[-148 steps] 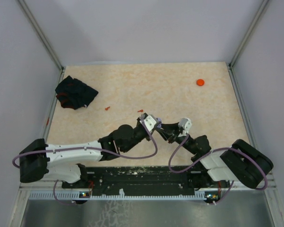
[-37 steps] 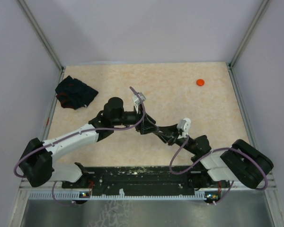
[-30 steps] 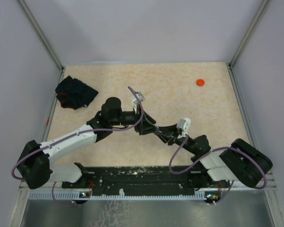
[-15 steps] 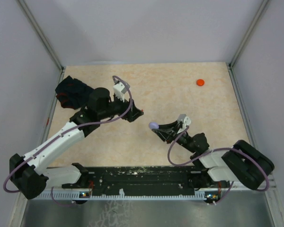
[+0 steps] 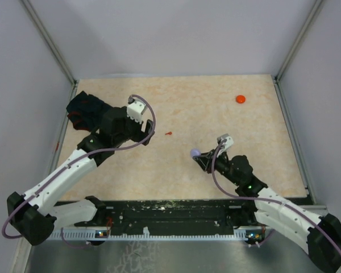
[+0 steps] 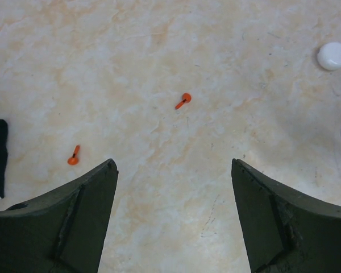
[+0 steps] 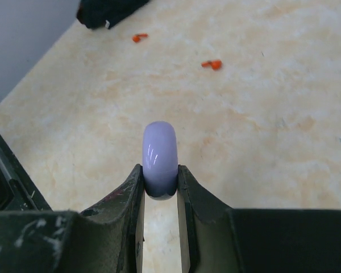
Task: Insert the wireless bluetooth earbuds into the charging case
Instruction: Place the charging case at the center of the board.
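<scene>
While the left gripper [image 6: 173, 170] stands spread wide with nothing between its jaws, one red earbud [image 6: 183, 101] lies on the table ahead of the gap and a second red earbud [image 6: 73, 157] just off one fingertip; the right gripper [image 7: 159, 181] is clamped on a pale purple disc [image 7: 159, 152], held on edge, both earbuds well beyond it

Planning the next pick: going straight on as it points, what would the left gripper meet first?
Likely the bare beige marbled tabletop, just short of the small red stemmed earbud centred ahead of the open left gripper; depth is unclear.
</scene>
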Motion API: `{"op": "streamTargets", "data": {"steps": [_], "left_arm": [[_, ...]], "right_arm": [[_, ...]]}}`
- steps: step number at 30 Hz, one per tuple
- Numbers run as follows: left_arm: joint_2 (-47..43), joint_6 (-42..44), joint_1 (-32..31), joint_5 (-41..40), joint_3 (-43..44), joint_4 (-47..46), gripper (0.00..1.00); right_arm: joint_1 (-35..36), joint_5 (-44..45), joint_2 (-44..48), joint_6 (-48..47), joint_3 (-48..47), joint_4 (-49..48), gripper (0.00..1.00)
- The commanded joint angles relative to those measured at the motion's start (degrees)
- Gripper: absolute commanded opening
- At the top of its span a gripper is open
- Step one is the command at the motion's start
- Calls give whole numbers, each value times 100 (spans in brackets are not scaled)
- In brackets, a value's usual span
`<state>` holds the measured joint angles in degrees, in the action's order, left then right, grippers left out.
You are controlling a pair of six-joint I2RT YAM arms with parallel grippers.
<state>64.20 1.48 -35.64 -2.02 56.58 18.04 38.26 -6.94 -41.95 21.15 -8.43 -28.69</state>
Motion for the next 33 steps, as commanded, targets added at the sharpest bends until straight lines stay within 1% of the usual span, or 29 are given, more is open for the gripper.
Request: {"op": "streamTargets", "data": {"steps": [1, 4, 7, 10, 14, 16, 18, 24, 27, 29, 33], "left_arm": [[-422, 361, 164, -478, -216, 37, 86], [-670, 414, 318, -680, -317, 33, 88], [-899, 389, 506, -619, -495, -54, 91], [-1034, 324, 744, -518, -628, -88, 93], [-1191, 282, 952, -482, -733, -136, 94], [-1239, 277, 1025, -481, -757, -134, 94], [-1300, 254, 1103, -514, -799, -149, 94], [-1468, 275, 1224, -643, -898, -187, 94], [-1541, 290, 1258, -651, -906, -187, 95], [-1608, 304, 1286, -642, -935, -201, 95], [-1671, 300, 1341, -620, -935, -208, 95]], "right_arm": [[-255, 387, 546, 521, -302, 1807, 0], [-509, 369, 755, 730, -384, 2446, 0], [-884, 285, 838, 870, -483, 2987, 0], [-1388, 64, 750, 1009, -577, 3419, 0], [-2232, -258, 455, 1212, -705, 3818, 0], [-2713, -452, 263, 1321, -708, 3826, 0], [-3044, -566, 91, 1438, -667, 3770, 0], [-3501, -565, -453, 1642, -686, 3450, 0], [-3589, -622, -868, 1673, -810, 3247, 8], [-3589, -626, -1089, 1674, -931, 3270, 19], [-3615, -337, -1216, 1541, -1184, 3755, 41]]}}
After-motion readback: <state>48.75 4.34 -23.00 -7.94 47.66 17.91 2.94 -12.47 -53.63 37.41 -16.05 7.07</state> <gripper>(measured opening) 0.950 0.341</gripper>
